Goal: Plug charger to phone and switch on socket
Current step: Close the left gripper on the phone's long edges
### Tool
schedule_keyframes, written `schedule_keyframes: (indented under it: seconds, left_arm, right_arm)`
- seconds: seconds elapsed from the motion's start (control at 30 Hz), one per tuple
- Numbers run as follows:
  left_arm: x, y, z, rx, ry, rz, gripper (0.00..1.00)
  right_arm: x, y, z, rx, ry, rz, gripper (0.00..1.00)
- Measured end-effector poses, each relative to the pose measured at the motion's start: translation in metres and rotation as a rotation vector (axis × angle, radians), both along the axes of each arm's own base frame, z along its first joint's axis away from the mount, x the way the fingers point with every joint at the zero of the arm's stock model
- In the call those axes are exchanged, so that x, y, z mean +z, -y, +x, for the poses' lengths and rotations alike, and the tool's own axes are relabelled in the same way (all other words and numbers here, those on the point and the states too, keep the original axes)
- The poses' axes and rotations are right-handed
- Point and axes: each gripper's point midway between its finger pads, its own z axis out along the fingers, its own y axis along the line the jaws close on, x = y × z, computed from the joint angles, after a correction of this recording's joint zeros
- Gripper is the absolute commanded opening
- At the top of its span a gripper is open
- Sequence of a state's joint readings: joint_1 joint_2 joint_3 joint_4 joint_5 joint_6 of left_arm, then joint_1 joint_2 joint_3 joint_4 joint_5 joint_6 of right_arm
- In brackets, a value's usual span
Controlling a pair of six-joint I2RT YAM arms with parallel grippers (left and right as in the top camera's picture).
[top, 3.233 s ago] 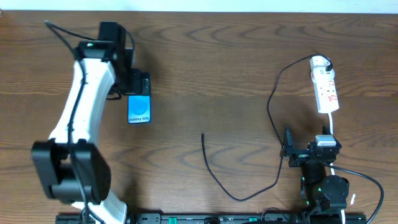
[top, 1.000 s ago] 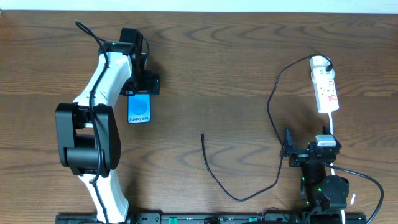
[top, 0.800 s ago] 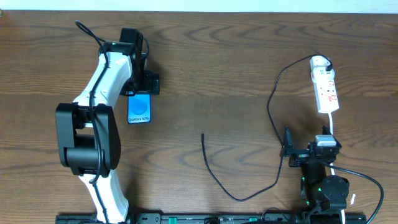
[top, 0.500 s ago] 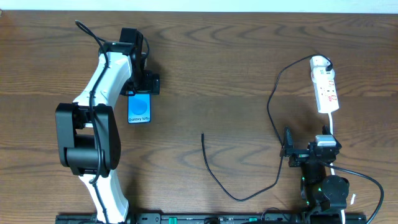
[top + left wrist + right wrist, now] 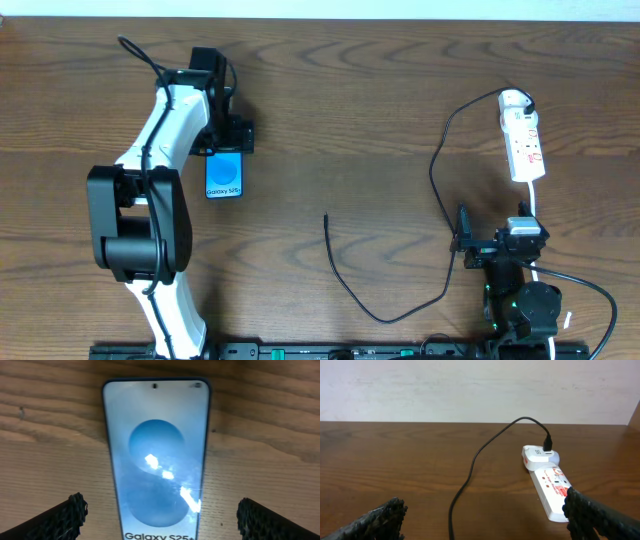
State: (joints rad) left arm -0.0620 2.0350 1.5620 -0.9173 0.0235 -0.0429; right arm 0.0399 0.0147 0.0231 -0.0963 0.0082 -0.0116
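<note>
The phone (image 5: 224, 176) lies flat at the left, its blue screen (image 5: 157, 455) up with "Galaxy S25" text. My left gripper (image 5: 228, 145) hovers over the phone's far end, open, its fingertips (image 5: 67, 516) either side of the phone and clear of it. The charger's black cable (image 5: 436, 180) runs from a white adapter (image 5: 538, 456) at the far end of the socket strip (image 5: 524, 140), loops toward the front and ends in a free tip (image 5: 326, 218) on the bare table. My right gripper (image 5: 497, 238) rests open just in front of the strip (image 5: 551, 491), the cable (image 5: 470, 472) lying ahead of it.
The strip's white cord (image 5: 536, 200) runs down past the right arm's base. A pale wall (image 5: 470, 385) rises behind the table's far edge. Dark wood lies between phone and cable tip.
The left arm has swung its elbow over toward the phone since the oldest frame, and in the last half second the gripper nudged slightly left. The right arm, cable and phone stayed put.
</note>
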Motion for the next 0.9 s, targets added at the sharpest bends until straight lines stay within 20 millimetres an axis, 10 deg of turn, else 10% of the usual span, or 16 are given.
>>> schedule_keyframes:
  seconds: [0.9]
  left_arm:
    - [-0.022, -0.009, -0.006, 0.027, -0.006, 0.0, 0.98]
  right_arm:
    - [0.0, 0.0, 0.0, 0.0, 0.0, 0.0, 0.99]
